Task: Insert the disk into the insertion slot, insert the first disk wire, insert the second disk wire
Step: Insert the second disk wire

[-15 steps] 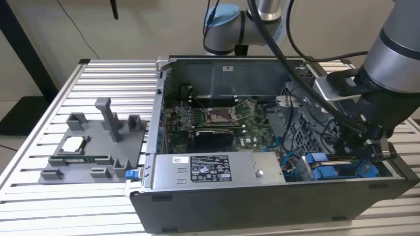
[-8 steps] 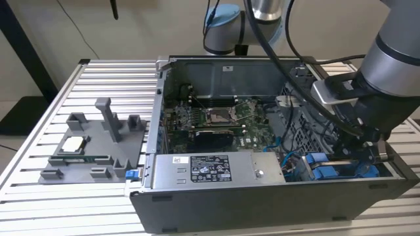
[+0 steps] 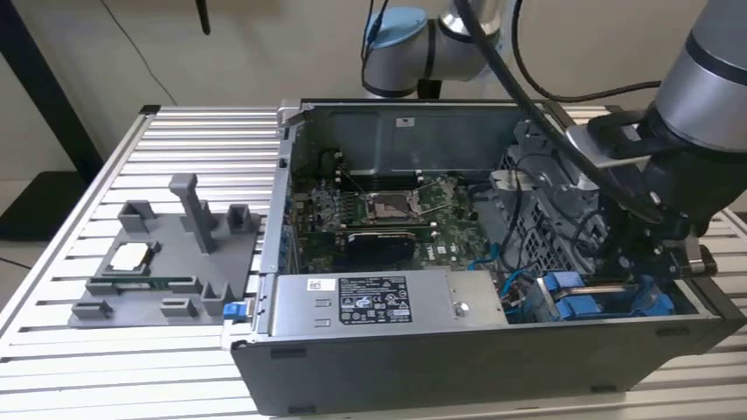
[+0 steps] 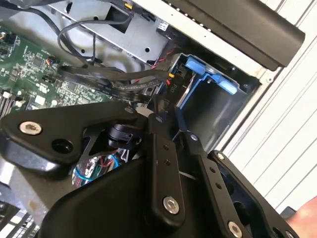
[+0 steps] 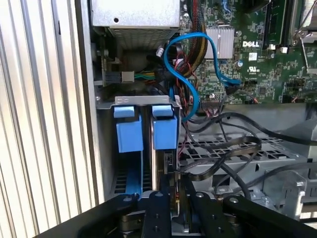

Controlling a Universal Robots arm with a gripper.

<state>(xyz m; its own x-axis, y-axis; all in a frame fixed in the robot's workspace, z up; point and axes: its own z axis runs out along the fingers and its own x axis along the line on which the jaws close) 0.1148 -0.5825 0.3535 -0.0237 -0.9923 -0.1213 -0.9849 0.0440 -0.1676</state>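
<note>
Right, claw (image 5: 174,198) sits pinched narrow on a thin connector at the disk (image 5: 166,168) in the insertion slot (image 5: 130,101); seat it straight, square, no cable snag.

Slatted metal table (image 3: 175,140) bearing open computer case (image 3: 467,359), grey fixture tray (image 3: 164,271).

disk (image 5: 165,163): lower end hidden behind tool (image 5: 176,208) | tool fingertips: hidden in slot
</note>
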